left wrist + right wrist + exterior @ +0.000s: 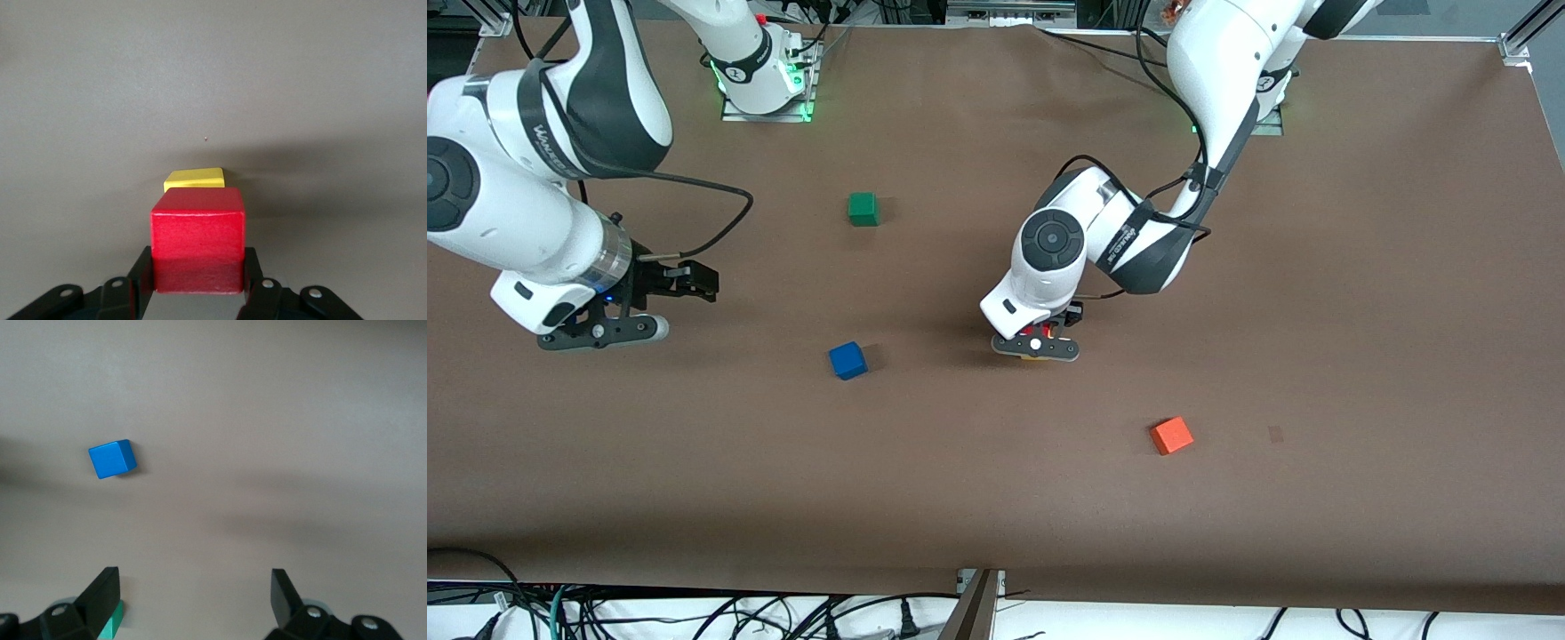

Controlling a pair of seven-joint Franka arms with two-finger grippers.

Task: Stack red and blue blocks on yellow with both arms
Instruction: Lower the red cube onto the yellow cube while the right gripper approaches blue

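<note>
My left gripper (1038, 346) is at mid-table, shut on the red block (198, 233), which it holds just above the yellow block (194, 178). In the left wrist view the red block hides most of the yellow one, and I cannot tell if they touch. In the front view only a sliver of the yellow block (1033, 359) shows under the gripper. The blue block (847, 360) lies on the table between the two grippers and also shows in the right wrist view (112, 459). My right gripper (694, 282) is open and empty, raised over the right arm's end of the table.
A dark green cube (863, 209) lies farther from the front camera than the blue block; its edge shows in the right wrist view (112, 623). An orange-red cube (1171, 436) lies nearer the camera, toward the left arm's end. Cables run along the table's front edge.
</note>
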